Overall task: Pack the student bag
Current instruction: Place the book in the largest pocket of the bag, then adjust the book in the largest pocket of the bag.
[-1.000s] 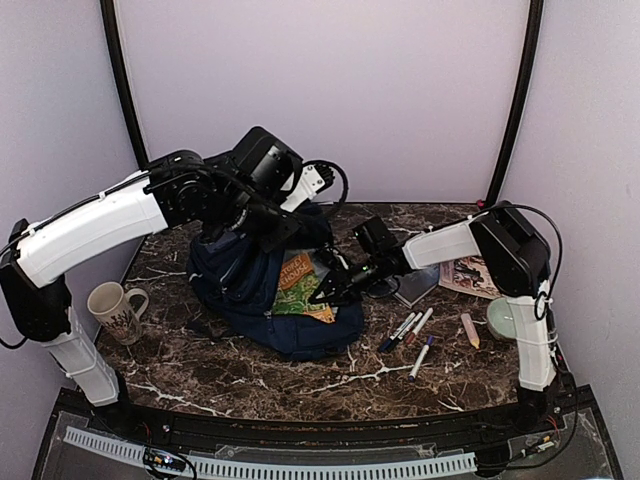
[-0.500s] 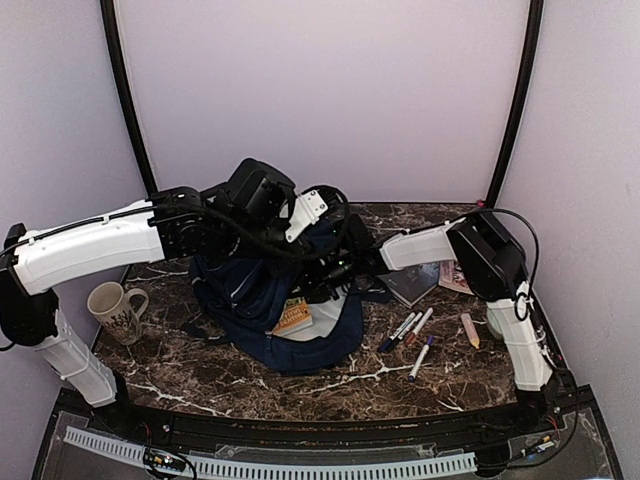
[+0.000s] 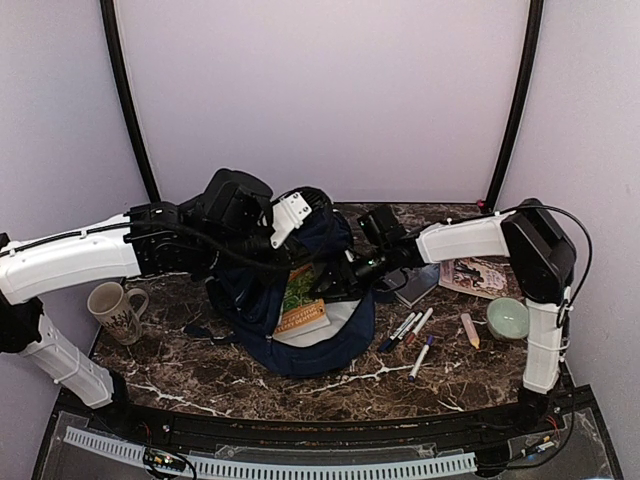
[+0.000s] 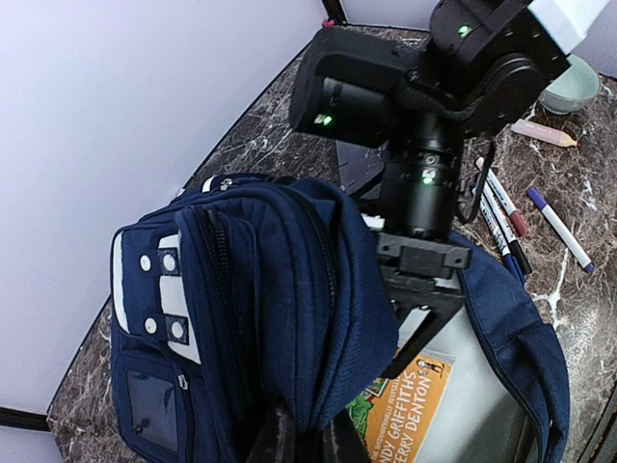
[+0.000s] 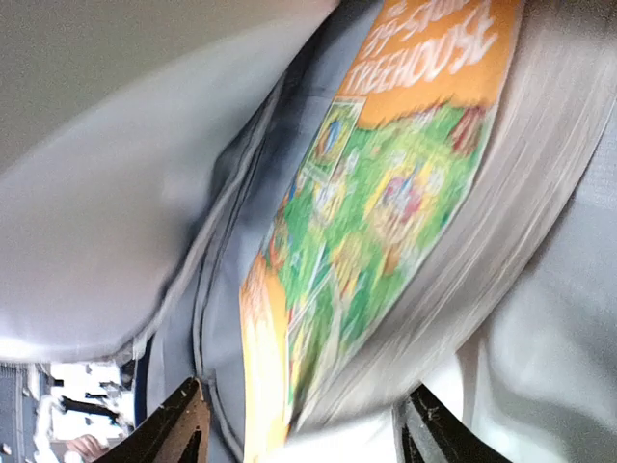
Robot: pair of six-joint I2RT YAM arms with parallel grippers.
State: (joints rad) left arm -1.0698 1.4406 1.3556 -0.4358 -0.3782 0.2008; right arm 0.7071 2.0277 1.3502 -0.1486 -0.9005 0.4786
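**Top view.** Noted student bag [image 3: 310, 352] on the marble table [image 3: 200, 370], left of centre, mouth gaping toward the right. Found left end effector [image 3: 318, 225] at the bag's raised top edge, on the far side, holding the flap up. Found right end effector [image 3: 338, 285] reaching in from the right, just over the open mouth and above an orange-and-green book [image 3: 300, 305] lying inside. Logged mug [image 3: 115, 310] well left of the bag, with markers [image 3: 412, 335] and pale green bowl [image 3: 507, 318] to its right.

**Left wrist view.** Observed fingers [image 4: 280, 444] pressed together on a fold of navy fabric at the bag's top, with the front pocket side hanging below that grip. Noted right end effector directly beyond, pointing down into the opening, close above the book.

**Right wrist view.** Blurred throughout. Observed fingers [image 5: 183, 429] spread wide inside the bag, grey lining all round, with the book's lower edge lying between them. Could discern no contact with either finger and nothing gripped.
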